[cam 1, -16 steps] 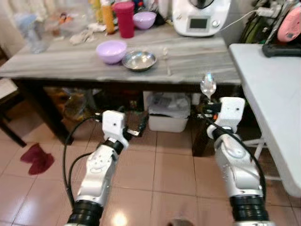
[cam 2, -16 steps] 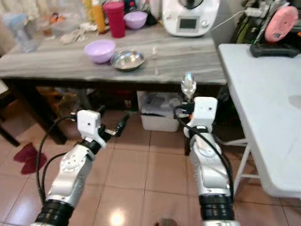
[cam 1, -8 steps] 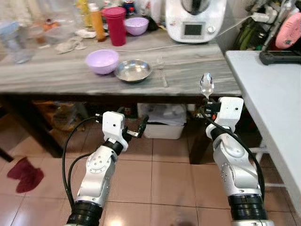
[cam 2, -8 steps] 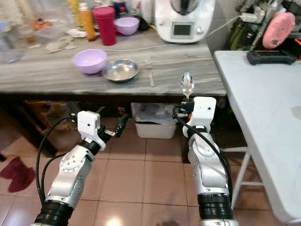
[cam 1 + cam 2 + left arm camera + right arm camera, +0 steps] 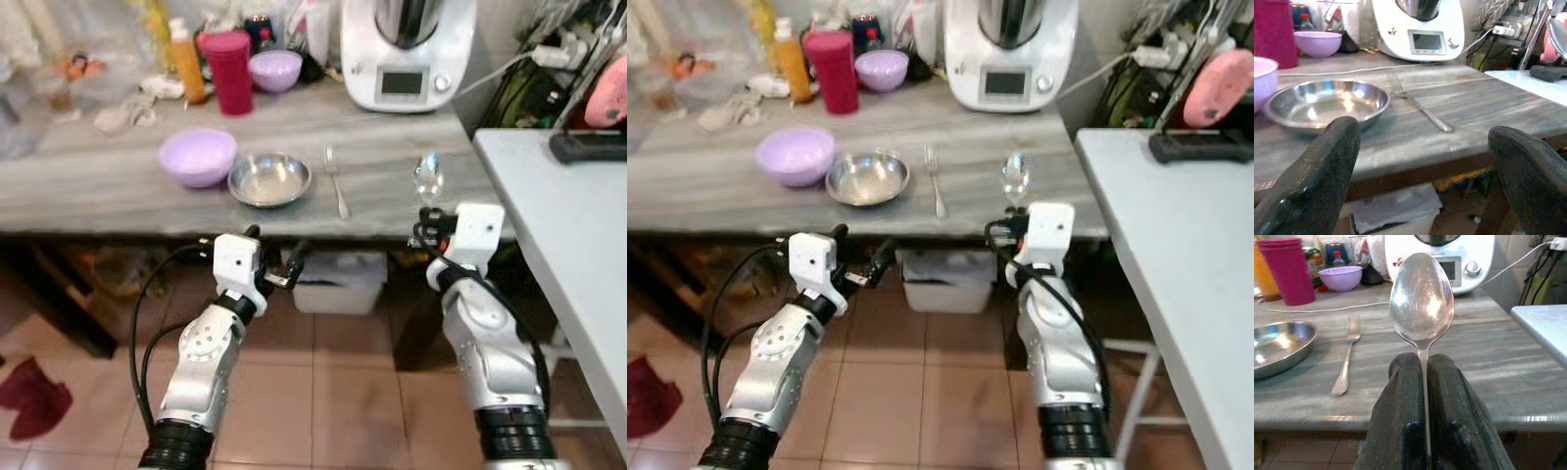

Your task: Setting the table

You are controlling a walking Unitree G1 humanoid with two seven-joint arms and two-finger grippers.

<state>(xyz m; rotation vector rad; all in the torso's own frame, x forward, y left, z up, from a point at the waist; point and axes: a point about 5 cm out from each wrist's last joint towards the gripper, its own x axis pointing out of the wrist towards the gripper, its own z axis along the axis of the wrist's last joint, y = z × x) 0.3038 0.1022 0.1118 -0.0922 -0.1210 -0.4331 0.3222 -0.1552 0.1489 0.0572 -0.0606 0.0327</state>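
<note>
1. I've got the right claw (image 5: 1422, 396) pinched tight on the spoon (image 5: 1421, 298), handle squeezed between the two fingers, bowl pointing straight ahead. Held level like that it clears the bench (image 5: 118, 196) edge as I come in.
2. Claw and spoon sit just short of the bench's front edge, to the right of the fork (image 5: 336, 186).
3. The left claw (image 5: 1420, 161) is spread wide, nothing in it, level with the bench edge and looking at the steel dish (image 5: 1327, 100). I'd say it's kept low and free so it stays out of the way.
4. The setting so far: steel dish in the middle, fork lying just to its right, purple bowl (image 5: 198, 155) just to its left. The bare strip right of the fork looks like the spoon's slot.
5. Red cup (image 5: 228, 70), orange bottle (image 5: 183, 64) and white cooker (image 5: 408, 49) stand well back, so the front stays open.
6. Next, I reckon: reach forward over the edge, lay the spoon flat beside the fork. Risk is clipping the fork.
</note>
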